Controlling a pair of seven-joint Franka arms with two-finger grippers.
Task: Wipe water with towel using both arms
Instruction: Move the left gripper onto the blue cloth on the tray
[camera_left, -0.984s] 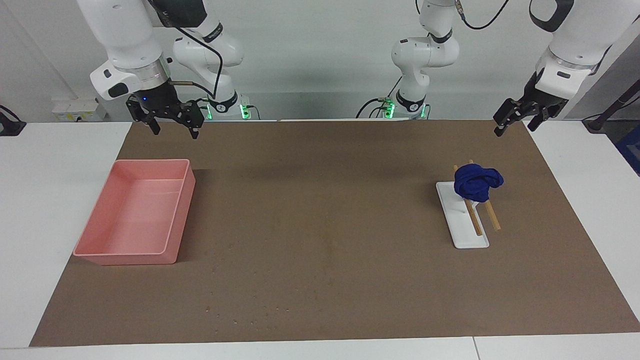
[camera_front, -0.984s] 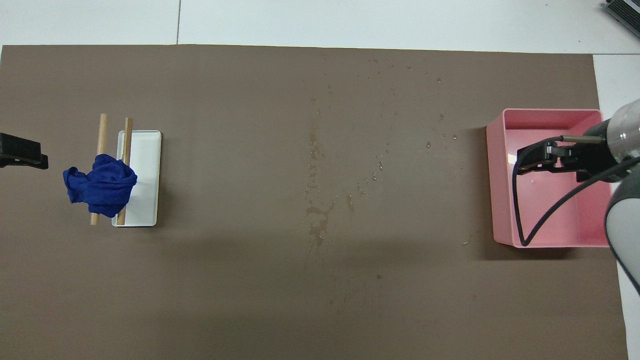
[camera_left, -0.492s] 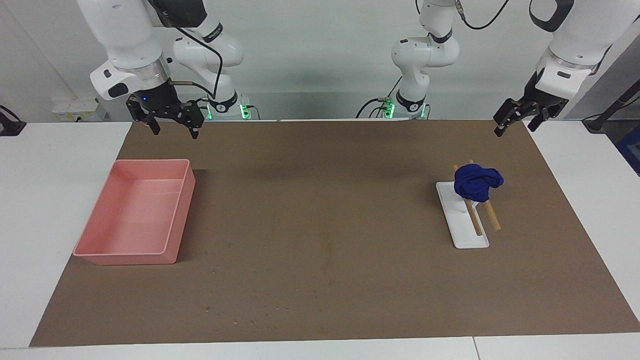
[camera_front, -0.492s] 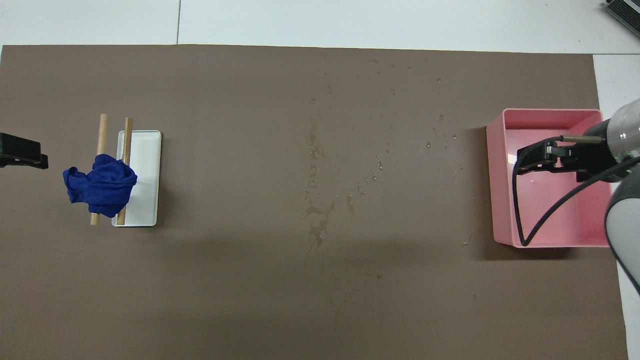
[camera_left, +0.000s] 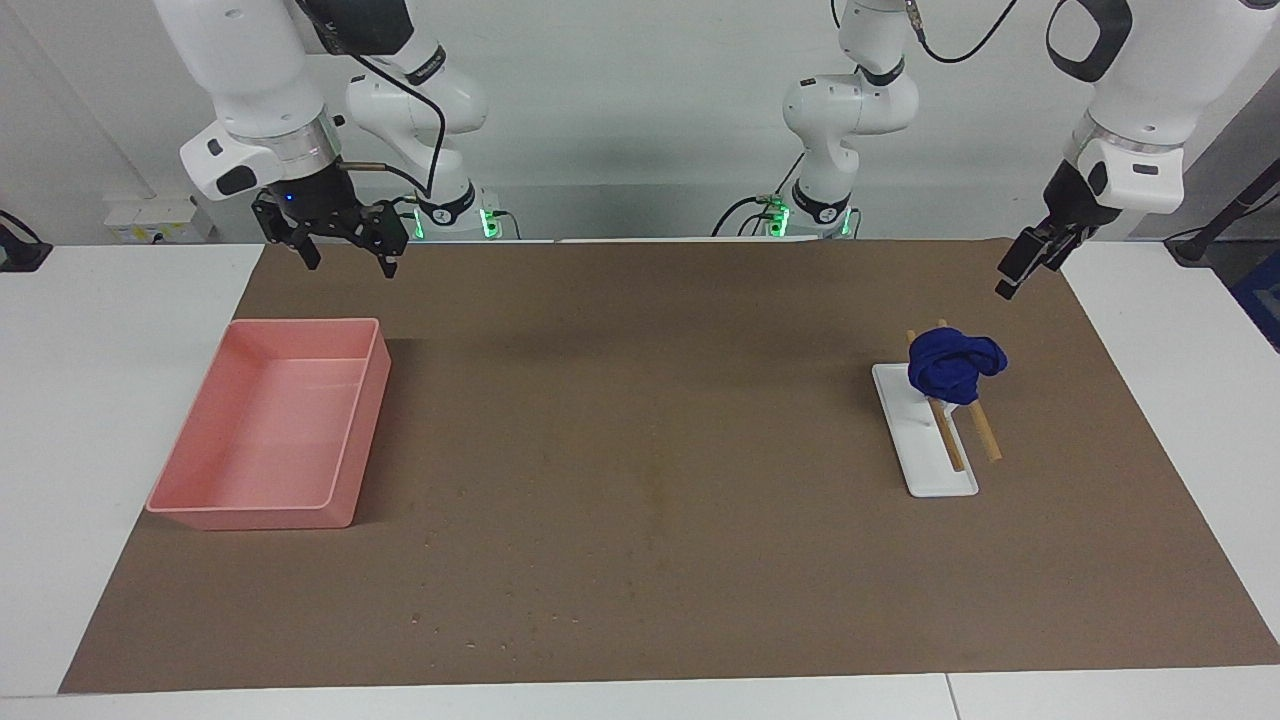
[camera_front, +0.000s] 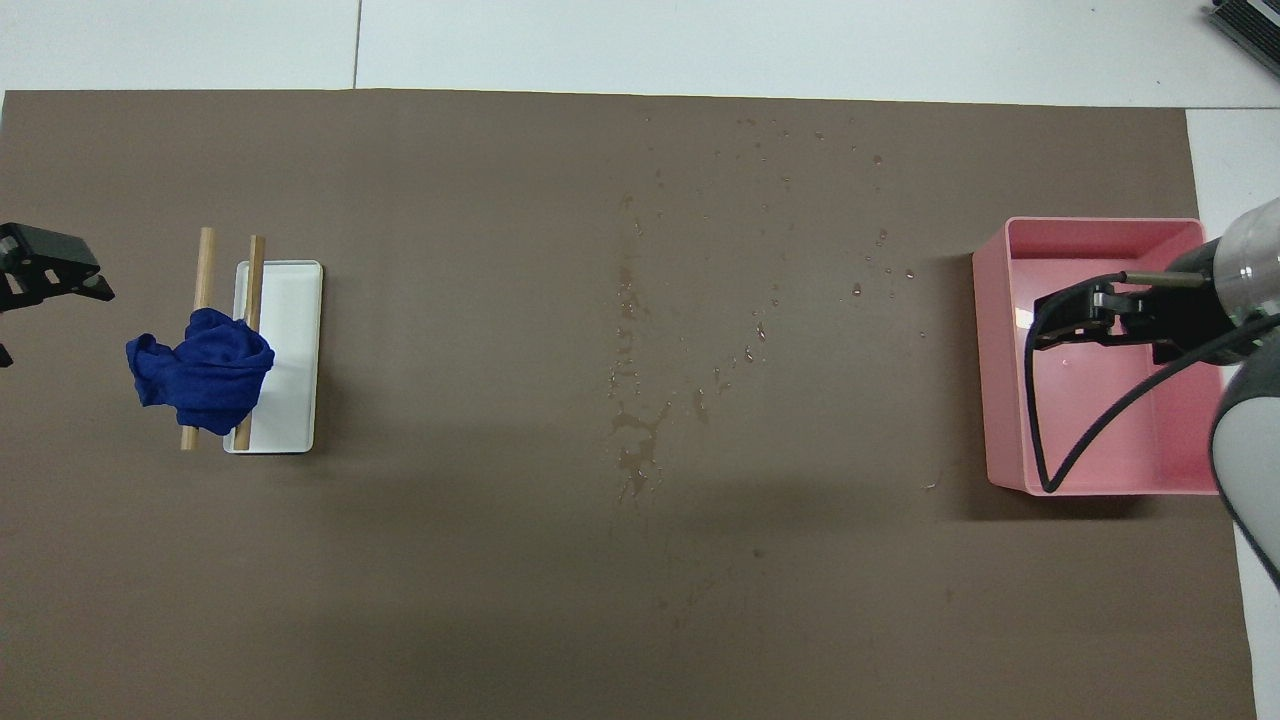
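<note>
The royal-blue towel (camera_left: 953, 367) lies bunched on two wooden rods (camera_left: 962, 435) that run lengthwise along a white tray (camera_left: 915, 450), one out past its edge, at the left arm's end of the mat; it also shows in the overhead view (camera_front: 200, 380). Water (camera_front: 635, 440) lies as a small puddle and scattered drops in the middle of the mat. My left gripper (camera_left: 1010, 280) hangs open in the air over the mat's edge beside the towel, apart from it, and shows at the overhead view's edge (camera_front: 45, 300). My right gripper (camera_left: 350, 262) is open and empty above the pink tray (camera_left: 262, 428).
The pink tray (camera_front: 1000, 400) stands at the right arm's end of the brown mat (camera_left: 640, 560). More drops (camera_front: 800, 160) lie on the mat farther from the robots than the puddle. White table surrounds the mat.
My left gripper has turned at the wrist and moved slightly lower, toward the towel. The right arm, towel and tray have not moved.
</note>
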